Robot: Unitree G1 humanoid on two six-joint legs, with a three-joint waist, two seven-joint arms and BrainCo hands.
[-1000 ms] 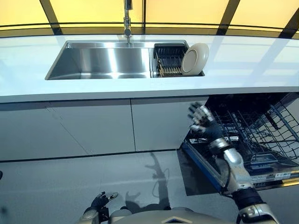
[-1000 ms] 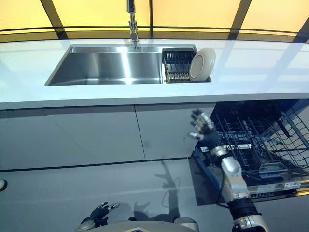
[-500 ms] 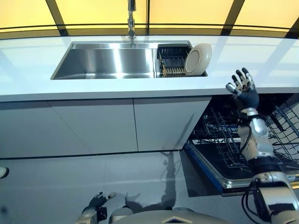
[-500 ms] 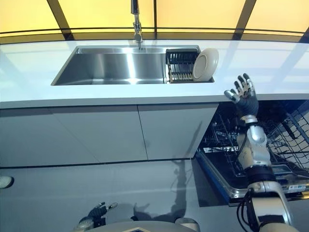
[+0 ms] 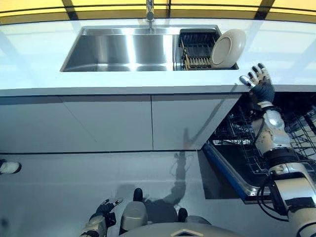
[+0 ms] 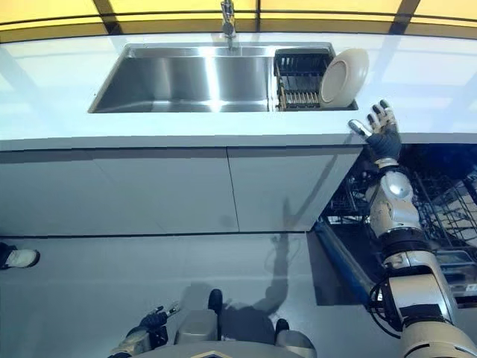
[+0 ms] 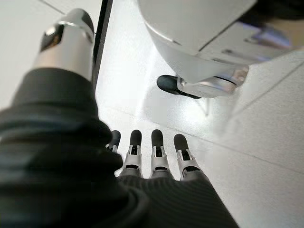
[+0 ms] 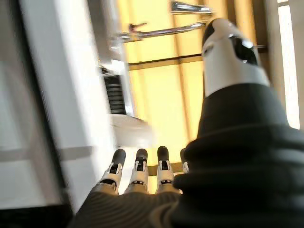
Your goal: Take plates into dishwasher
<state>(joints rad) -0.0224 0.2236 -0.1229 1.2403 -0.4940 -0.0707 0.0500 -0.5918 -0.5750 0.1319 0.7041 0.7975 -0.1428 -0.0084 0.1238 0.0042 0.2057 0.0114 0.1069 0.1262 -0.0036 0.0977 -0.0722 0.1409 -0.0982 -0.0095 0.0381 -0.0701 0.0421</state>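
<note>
R hand point(image 5: 258, 81) raised at counter point(image 5: 44, 74) edge, fingers spread, holding nothing. Plate point(image 5: 227, 48) leans upright in the rack point(image 5: 196, 49) inside sink point(image 5: 123, 49), just beyond the hand & slightly to its left, not touching. Dishwasher point(image 5: 237, 153) open below hand. L hand point(image 5: 101, 222) low by floor, fingers relaxed, empty.

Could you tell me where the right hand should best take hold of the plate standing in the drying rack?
I would pinch the plate at its upper right rim, coming from the counter side. It stands on edge, leaning at the rack's right end, so that rim is free. The right hand, open, is just below it.
</note>
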